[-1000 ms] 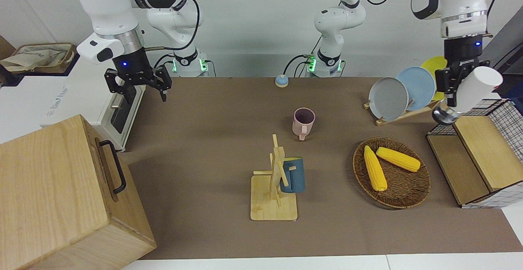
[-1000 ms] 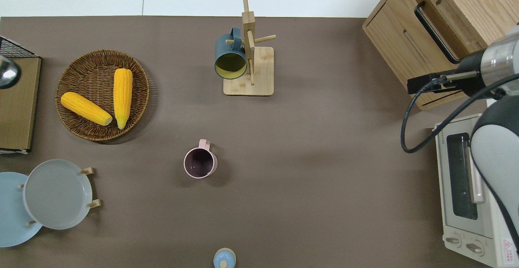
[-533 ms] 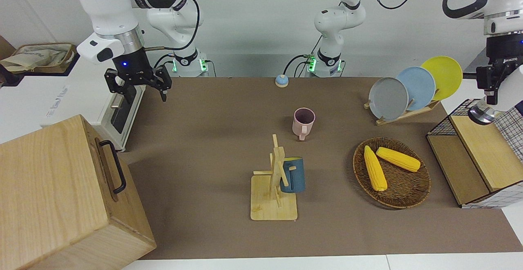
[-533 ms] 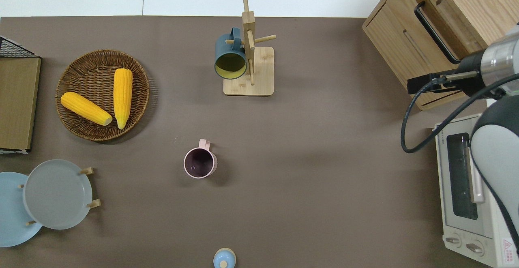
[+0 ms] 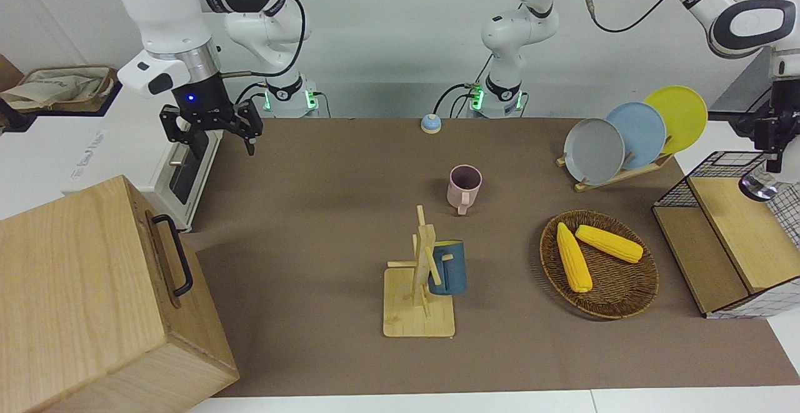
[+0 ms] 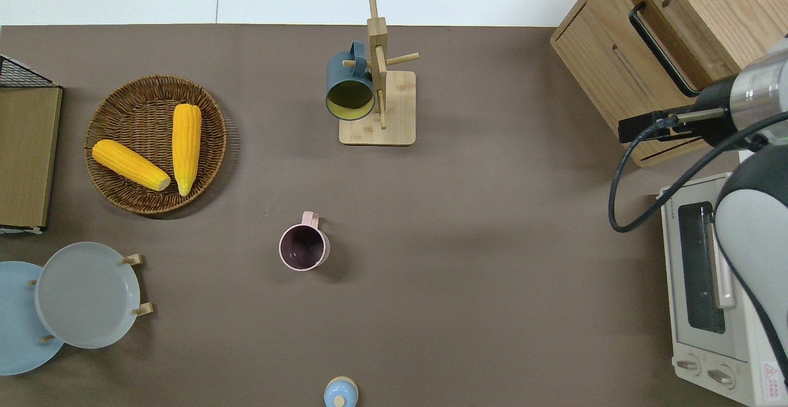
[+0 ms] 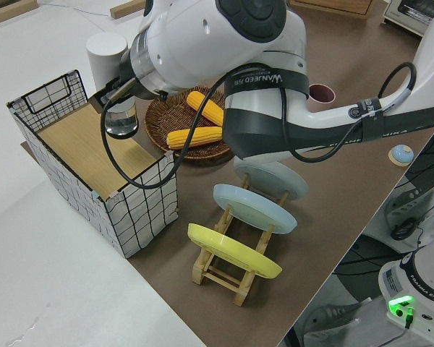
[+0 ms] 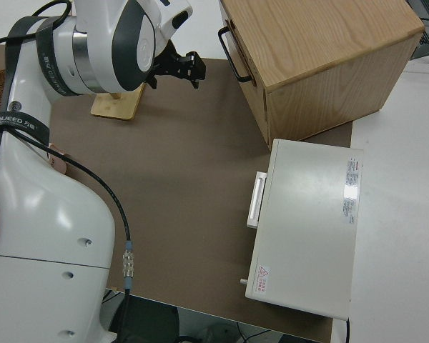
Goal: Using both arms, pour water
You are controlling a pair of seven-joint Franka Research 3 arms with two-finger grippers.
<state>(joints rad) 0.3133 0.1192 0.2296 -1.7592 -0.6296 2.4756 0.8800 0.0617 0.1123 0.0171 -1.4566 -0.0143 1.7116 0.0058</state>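
Note:
My left gripper [image 5: 772,149] is shut on a white bottle [image 7: 107,52] with a shiny silver end [image 5: 757,187]. It holds the bottle tilted, silver end down, in the air over the wire basket [image 7: 45,101] at the left arm's end of the table. A pink mug [image 5: 465,185] stands upright mid-table, its handle pointing away from the robots, and looks dark inside in the overhead view [image 6: 303,248]. My right gripper [image 5: 211,130] is open and empty, and that arm is parked.
A blue mug [image 6: 349,92] hangs on a wooden mug tree [image 5: 420,303]. A wicker tray [image 5: 625,297] holds two corn cobs. Three plates stand in a rack [image 5: 615,179]. A toaster oven [image 6: 708,296] and a wooden box [image 5: 94,300] occupy the right arm's end.
My left arm has carried the bottle outward toward its end of the table, off the plate rack and over the wire basket, uncovering the yellow plate. The right arm has not moved.

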